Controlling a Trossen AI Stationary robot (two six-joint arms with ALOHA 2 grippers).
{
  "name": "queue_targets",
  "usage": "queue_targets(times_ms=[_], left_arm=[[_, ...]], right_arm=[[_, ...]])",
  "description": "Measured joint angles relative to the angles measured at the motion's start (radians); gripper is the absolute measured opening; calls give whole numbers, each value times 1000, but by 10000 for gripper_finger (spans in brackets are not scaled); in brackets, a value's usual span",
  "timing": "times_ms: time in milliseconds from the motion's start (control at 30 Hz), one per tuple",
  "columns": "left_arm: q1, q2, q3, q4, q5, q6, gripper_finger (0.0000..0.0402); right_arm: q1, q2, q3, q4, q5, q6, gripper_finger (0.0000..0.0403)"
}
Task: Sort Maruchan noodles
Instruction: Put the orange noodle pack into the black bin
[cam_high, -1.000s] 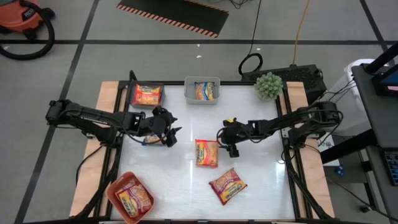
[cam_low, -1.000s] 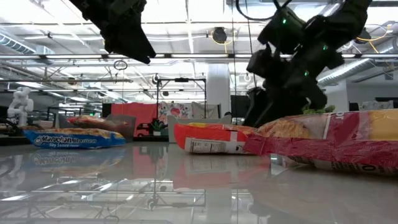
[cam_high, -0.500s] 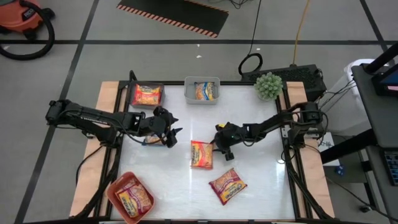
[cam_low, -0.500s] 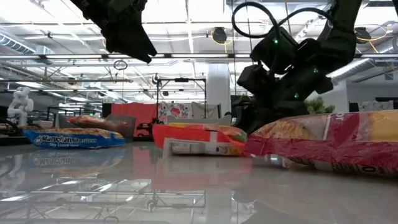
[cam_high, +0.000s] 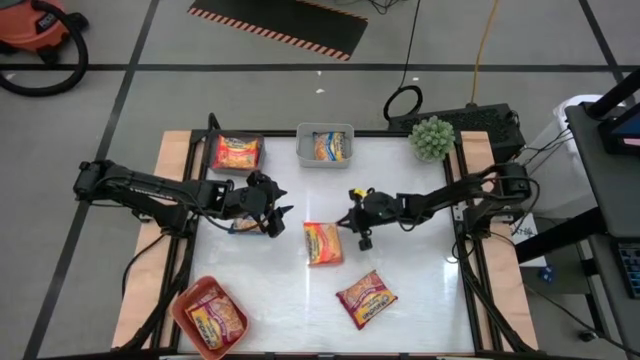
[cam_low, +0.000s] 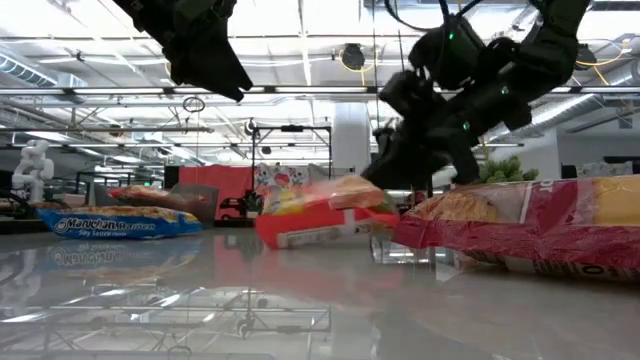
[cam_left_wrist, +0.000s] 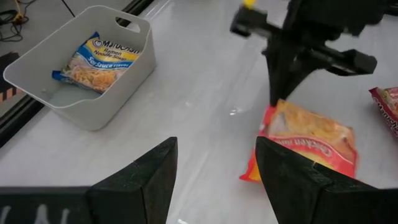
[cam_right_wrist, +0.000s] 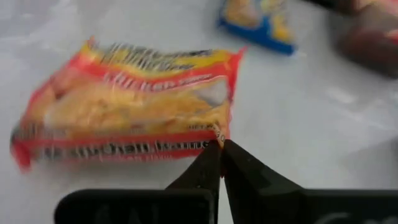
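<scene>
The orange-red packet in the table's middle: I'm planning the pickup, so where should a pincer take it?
Probably by its thin crimped end seam. The orange-red packet sits tilted, the edge facing the right pincer raised off the table, so a hold from that side suits; those fingers are shut at that edge already. Its broad faces look too wide to span.

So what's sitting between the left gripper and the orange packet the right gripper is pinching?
Only bare white tabletop lies between the open left gripper and the orange packet, as the high and left wrist views show.
</scene>
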Motion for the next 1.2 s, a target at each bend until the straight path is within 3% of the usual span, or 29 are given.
queue_targets(times_ms=[267, 567, 967, 1200], left_arm=[[0, 53, 0, 58, 0, -12, 220], [0, 172, -1, 207, 99, 78, 220], [-6, 190, -1, 344, 97, 194, 221], [-10, 195, 0, 355, 98, 197, 222]], right_arm=[[48, -146, 0, -25, 144, -51, 1], [98, -287, 0, -93, 279, -108, 0], [144, -458, 0, -204, 437, -139, 0], [201, -545, 0, -254, 585, -167, 0]])
